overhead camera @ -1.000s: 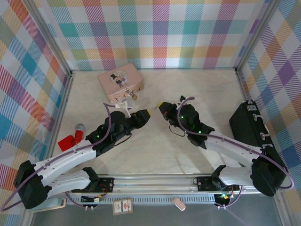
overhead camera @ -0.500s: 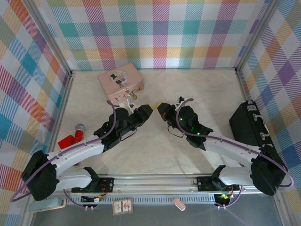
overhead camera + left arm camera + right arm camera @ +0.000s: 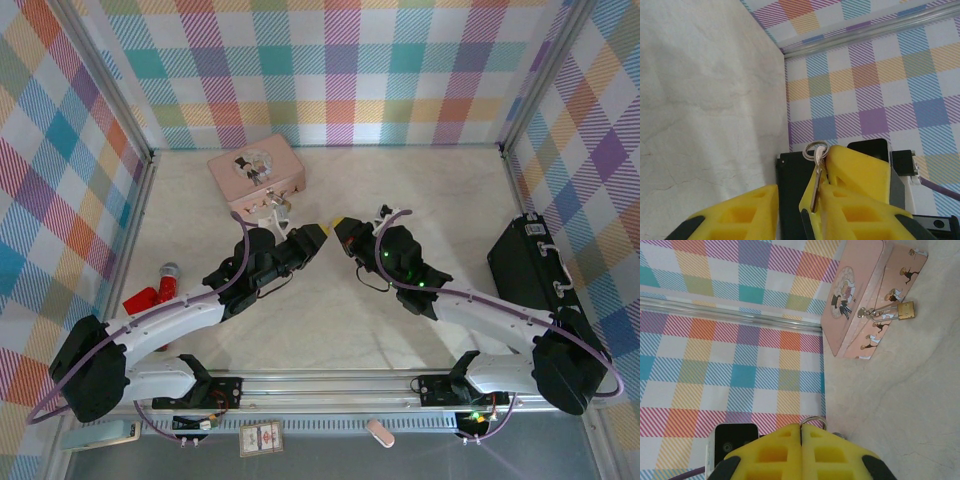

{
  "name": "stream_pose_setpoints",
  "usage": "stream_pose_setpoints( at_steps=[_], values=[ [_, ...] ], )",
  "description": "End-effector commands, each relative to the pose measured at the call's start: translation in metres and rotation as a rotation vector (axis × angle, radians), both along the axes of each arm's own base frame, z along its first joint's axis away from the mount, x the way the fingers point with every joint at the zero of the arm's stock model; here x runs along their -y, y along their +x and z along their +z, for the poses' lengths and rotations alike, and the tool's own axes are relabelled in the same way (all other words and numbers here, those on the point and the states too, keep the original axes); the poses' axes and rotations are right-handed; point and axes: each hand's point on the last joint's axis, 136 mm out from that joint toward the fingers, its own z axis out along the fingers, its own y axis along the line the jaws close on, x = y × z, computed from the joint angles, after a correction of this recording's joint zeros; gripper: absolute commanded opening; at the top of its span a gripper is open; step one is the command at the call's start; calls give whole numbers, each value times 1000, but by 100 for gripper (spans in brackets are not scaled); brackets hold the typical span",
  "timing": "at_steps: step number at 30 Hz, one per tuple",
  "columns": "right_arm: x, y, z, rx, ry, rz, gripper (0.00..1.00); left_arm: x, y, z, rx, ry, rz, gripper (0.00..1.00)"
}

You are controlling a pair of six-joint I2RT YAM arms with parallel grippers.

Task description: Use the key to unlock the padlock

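Since a second ago my left gripper point(image 3: 318, 233) has pushed up and right, so its yellow tip now sits just beside the right gripper point(image 3: 345, 225) over the middle of the table point(image 3: 420, 190); right arm barely shifted. Right jaws are clenched flat together on the key point(image 3: 815, 182), and in the right wrist view its key ring point(image 3: 812, 419) pokes out above the closed fingertips. Left wrist view: my left fingers stand apart with a clear gap and the key between them, so not closed on it. The key blade hangs just against the inner edge of one finger; I can't tell if it actually touches. The padlock point(image 3: 906, 310) is well apart from both grippers, its silver shackle hooked through the latch on the front of the pink box point(image 3: 852, 295), brass body lying out to the side. Box sits left of the middle of the table near the back wall. Black case point(image 3: 530, 265) lies at the right edge.
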Motion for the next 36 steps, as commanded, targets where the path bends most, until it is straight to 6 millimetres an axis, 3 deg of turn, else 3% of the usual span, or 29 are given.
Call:
stream_pose_setpoints(
  at_steps=[1,16,25,30,36],
  values=[
    [-5,-2,7,13,35,10,0,4,3,28,55,-65,-16,25],
    [-3,-8,0,-14,15,22,0,2,4,37,77,-66,-16,17],
    [4,-10,-3,-15,-8,5,0,-2,9,36,84,-29,-4,0],
    [3,-10,-5,-24,-7,10,0,-8,14,34,110,15,12,0],
    [21,-2,0,70,-114,-23,33,-22,23,31,146,234,-89,0]
  ],
)
